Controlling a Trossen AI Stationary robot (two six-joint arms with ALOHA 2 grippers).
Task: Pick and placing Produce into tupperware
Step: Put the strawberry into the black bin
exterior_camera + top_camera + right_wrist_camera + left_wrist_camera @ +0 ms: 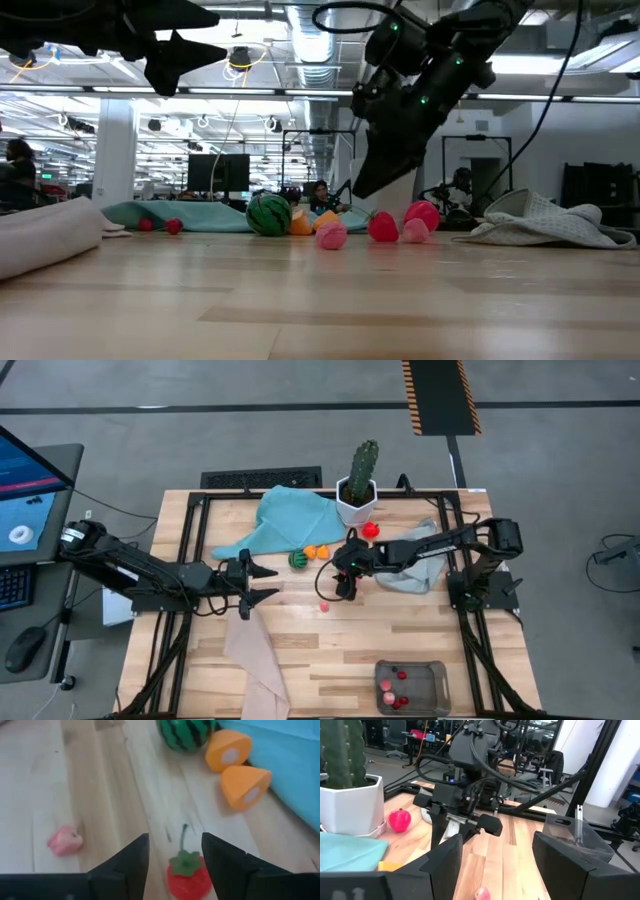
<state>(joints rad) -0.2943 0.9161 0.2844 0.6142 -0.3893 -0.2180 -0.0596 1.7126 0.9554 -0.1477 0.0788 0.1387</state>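
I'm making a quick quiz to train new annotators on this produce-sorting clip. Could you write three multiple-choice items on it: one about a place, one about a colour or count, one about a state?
1. Where does the tupperware sit in the high view?
A. beside the cactus
B. near the table's front edge, right of centre
C. under the left gripper

2. How many orange pieces lie beside the watermelon ball?
A. two
B. none
C. five

3. How is the right gripper?
A. shut on the cactus
B. open above a red strawberry
C. out of view

Answers: 1 B, the tub shows there; 2 A, two cut halves; 3 B, fingers apart around it.
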